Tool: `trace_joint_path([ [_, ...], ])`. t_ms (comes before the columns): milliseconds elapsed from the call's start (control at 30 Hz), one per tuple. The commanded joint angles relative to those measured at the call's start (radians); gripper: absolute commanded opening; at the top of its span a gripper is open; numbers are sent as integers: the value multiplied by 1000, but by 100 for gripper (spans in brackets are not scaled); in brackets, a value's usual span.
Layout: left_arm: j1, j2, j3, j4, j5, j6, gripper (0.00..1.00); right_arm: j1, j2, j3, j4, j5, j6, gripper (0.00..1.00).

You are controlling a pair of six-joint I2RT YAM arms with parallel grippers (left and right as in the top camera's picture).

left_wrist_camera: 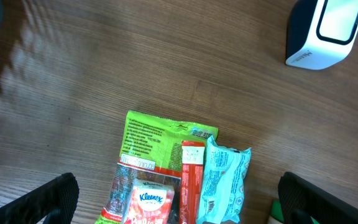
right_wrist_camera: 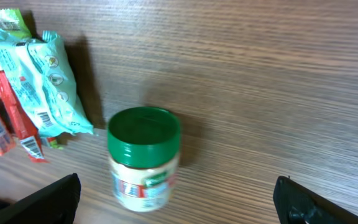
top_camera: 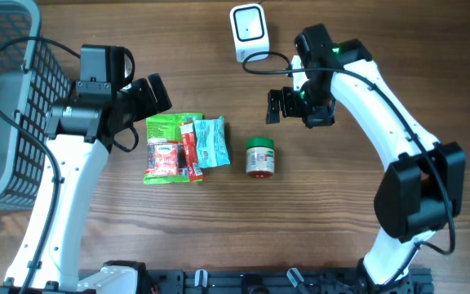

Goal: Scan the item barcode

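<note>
**Overhead.** The scanner (top_camera: pixel 249 31) is being shown at the far edge of the table (top_camera: pixel 431 65). The jar (top_camera: pixel 259 157) is lying free, near the right gripper (top_camera: pixel 277 104), which is being held wide open and empty, probably for a pickup. The left gripper (top_camera: pixel 155 94) is also being held fully open and empty, near the packets (top_camera: pixel 178 147).

**Left wrist.** The packets are being framed between spread fingers (left_wrist_camera: pixel 55 199).

**Right wrist.** The jar is being framed untouched, and no barcode is being shown on it.
</note>
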Motion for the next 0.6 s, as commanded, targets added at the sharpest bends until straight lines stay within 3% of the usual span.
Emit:
trace_joint_path([
  [0,6,-5,8,-2,-13,13,100,34,56,13,-2,-81,-15,100],
  [567,6,-5,8,-2,-13,12,100,119,177,0,29,-14,10,99],
])
